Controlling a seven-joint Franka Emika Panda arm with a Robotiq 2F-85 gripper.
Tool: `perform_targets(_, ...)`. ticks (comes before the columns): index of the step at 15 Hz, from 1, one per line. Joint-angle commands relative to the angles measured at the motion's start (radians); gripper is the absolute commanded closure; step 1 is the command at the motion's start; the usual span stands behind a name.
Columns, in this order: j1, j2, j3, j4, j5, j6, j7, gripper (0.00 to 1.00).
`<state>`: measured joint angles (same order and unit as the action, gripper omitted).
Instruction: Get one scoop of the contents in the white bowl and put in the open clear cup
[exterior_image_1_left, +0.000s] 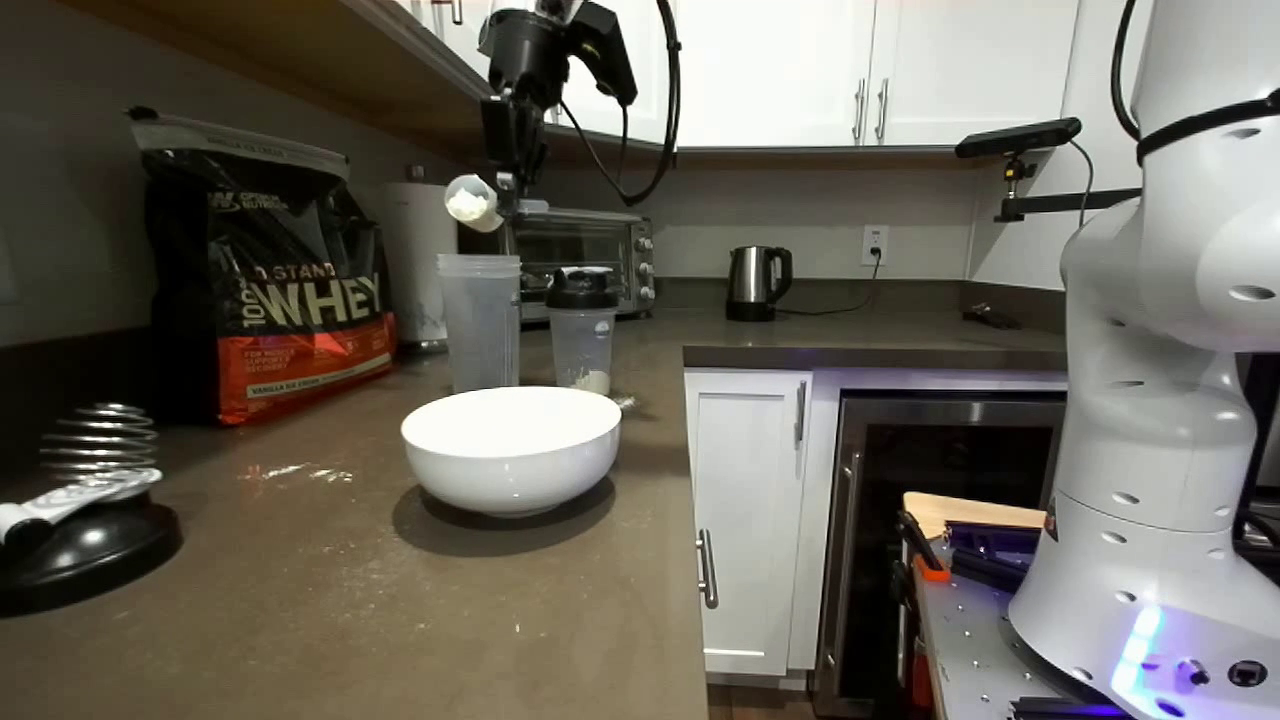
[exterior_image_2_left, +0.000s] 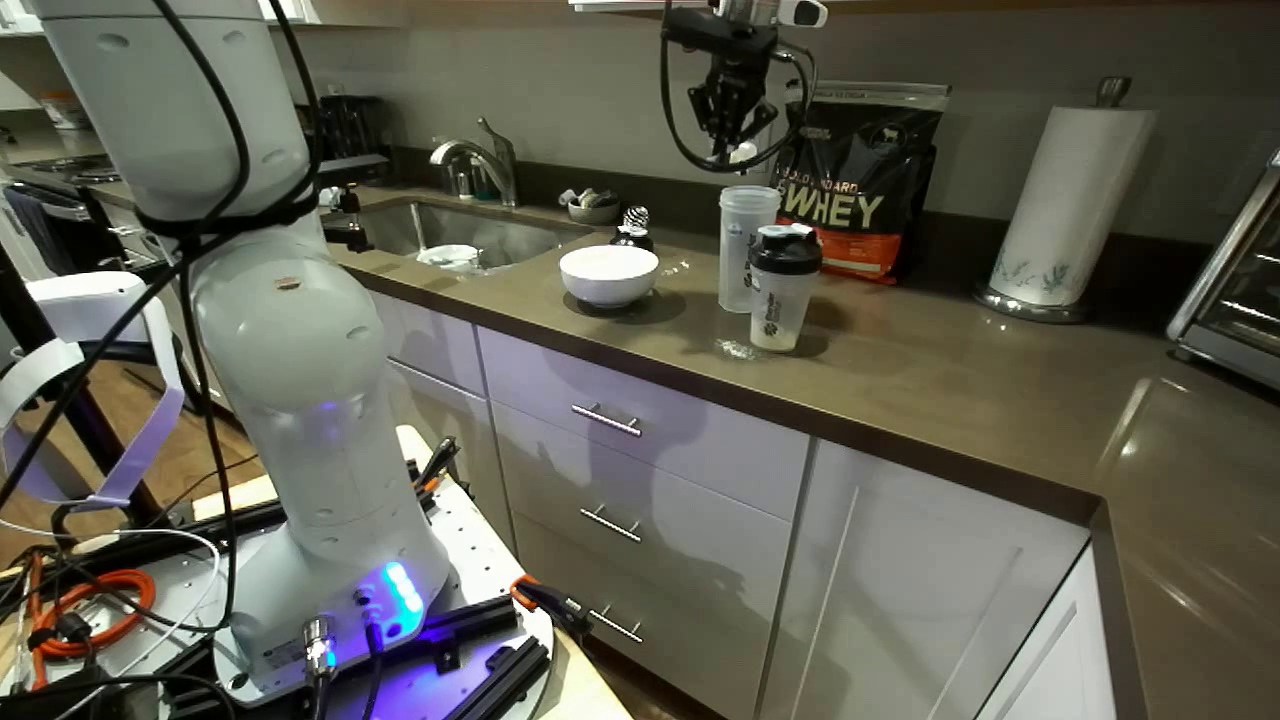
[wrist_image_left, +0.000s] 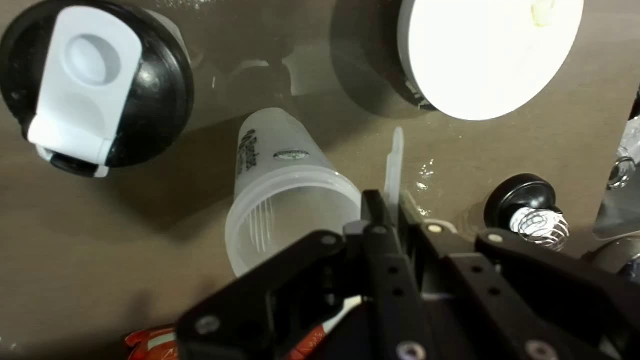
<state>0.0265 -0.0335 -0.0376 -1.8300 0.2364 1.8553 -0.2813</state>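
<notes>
The scoop (exterior_image_1_left: 485, 208), tilted and loaded with powder (exterior_image_1_left: 466, 206), hangs higher than the cup (exterior_image_1_left: 480, 330), though whether squarely over it is unclear; the jaws are clamped on the scoop's handle (wrist_image_left: 394, 170). Turned while off-centre, it would likely shed powder beside the cup onto the bench (exterior_image_1_left: 560, 620); a handle twisting in the jaws could do the same. I count one scoop, one cup, one bowl (exterior_image_1_left: 512, 470) near the cup, one lidded shaker (exterior_image_1_left: 582, 345) just beside it, and one bag (exterior_image_1_left: 290, 290) near it.
</notes>
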Motion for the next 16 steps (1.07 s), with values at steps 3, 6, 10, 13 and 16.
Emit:
perform_targets(3,-0.017,0.021,0.004,0.022,-0.043,0.007,0.044,0.98)
perform_targets(6,-0.019,0.021,0.003,0.021,-0.051,0.015,0.05,0.98)
perform_targets(10,-0.02,0.025,0.005,0.017,-0.085,0.041,0.069,0.98)
perform_targets(13,-0.019,0.03,0.007,0.008,-0.111,0.071,0.083,0.98)
perform_targets(16,-0.018,0.034,0.01,0.0,-0.139,0.093,0.097,0.98)
